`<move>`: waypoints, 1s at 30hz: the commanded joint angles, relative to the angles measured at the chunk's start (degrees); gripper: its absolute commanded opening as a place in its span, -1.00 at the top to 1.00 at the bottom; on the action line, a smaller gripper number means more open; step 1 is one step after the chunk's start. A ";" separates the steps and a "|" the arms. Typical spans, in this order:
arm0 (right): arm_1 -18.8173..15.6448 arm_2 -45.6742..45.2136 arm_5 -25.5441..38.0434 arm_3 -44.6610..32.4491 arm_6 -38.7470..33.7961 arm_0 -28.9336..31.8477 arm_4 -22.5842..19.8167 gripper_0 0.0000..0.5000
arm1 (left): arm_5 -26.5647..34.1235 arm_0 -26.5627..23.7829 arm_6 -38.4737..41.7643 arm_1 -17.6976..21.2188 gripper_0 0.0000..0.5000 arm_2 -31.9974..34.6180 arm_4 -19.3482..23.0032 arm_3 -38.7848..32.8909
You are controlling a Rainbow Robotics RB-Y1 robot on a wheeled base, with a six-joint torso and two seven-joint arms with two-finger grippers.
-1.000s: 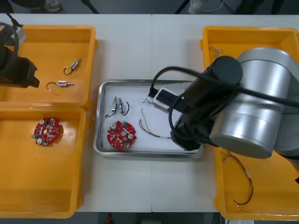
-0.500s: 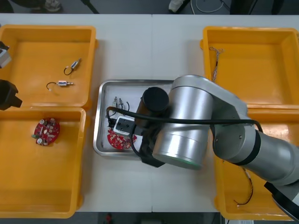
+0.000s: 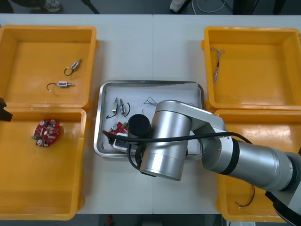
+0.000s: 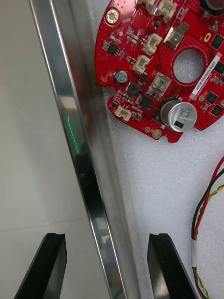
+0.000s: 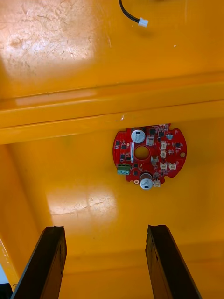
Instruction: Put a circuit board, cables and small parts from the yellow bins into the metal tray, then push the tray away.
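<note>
My right jaws stand released astride the rim of the metal tray [image 4: 88,187], one side over the desk [image 4: 32,140], the other inside near the circuit board [image 4: 163,70]. The tray looks stiff, light and slick; I'd push squarely on that rim. Left jaws hang released over a yellow bin [image 5: 93,210].

Pale table [image 3: 131,52] — dark floor [image 3: 131,5] beyond its far edge.

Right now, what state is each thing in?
Shiny metal tray: loaded, not yet pushed away.
Right pincer: open, straddling the tray's rim.
Left pincer: open, empty, by the near left rectangular yellow bin.
Round red circuit board in the tray: flat, loose.
Round red circuit board in that bin: flat, untouched.
Thin red and yellow cable: loose in the tray.
</note>
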 commanded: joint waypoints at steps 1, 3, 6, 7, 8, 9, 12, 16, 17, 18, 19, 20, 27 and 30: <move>3.36 1.85 -0.99 1.99 3.33 -1.89 2.35 -1.00 | 0.39 1.80 3.15 2.05 -1.00 2.04 0.61 -2.32; 4.15 3.16 -2.04 3.49 3.42 -2.15 4.11 -1.00 | 0.39 1.71 3.32 1.61 -1.00 2.21 0.53 -2.32; 4.50 4.04 -3.45 5.07 3.51 -2.32 4.55 -1.00 | 0.39 1.71 3.41 1.52 -1.00 2.21 0.35 -2.32; 4.59 4.04 -3.71 5.33 3.60 -2.32 4.37 -1.00 | 0.39 1.71 3.41 1.52 -1.00 2.21 0.35 -2.32; 4.50 4.04 -3.80 5.42 3.69 -2.32 4.20 -1.00 | 0.39 1.71 3.41 1.52 -1.00 2.21 0.35 -2.32; 4.59 4.04 -3.71 5.42 3.86 -2.32 4.02 -1.00 | 0.39 1.71 3.41 1.52 -1.00 2.21 0.35 -2.32; 4.41 4.22 -3.62 5.42 4.30 -2.32 3.76 -1.00 | 0.39 1.71 3.41 1.52 -1.00 2.21 0.35 -2.32; 4.06 5.01 -3.62 5.42 4.92 -2.32 4.64 -1.00 | 0.39 1.71 3.41 1.52 -1.00 2.21 0.35 -2.32; 3.88 5.10 -3.62 5.42 5.00 -2.32 4.64 -1.00 | 0.39 1.71 3.41 1.52 -1.00 2.21 0.35 -2.32; 3.88 5.10 -3.62 5.42 5.09 -2.32 4.64 -1.00 | 0.39 1.71 3.41 1.52 -1.00 2.21 0.35 -2.32; 3.79 5.10 -3.62 5.42 5.18 -2.32 4.64 -0.66 | 0.39 1.71 3.41 1.52 -1.00 2.21 0.35 -2.32; 3.79 5.19 -3.53 5.42 5.27 -2.50 4.64 -0.02 | 0.39 1.71 3.41 1.52 -1.00 2.21 0.35 -2.32; 3.71 5.62 -2.83 5.42 5.80 -4.08 4.37 1.00 | 0.39 1.71 3.41 1.52 -1.00 2.21 0.35 -2.32; 3.44 6.94 -2.83 5.42 5.71 -5.84 4.20 1.00 | 0.39 1.71 3.41 1.52 -1.00 2.21 0.35 -2.32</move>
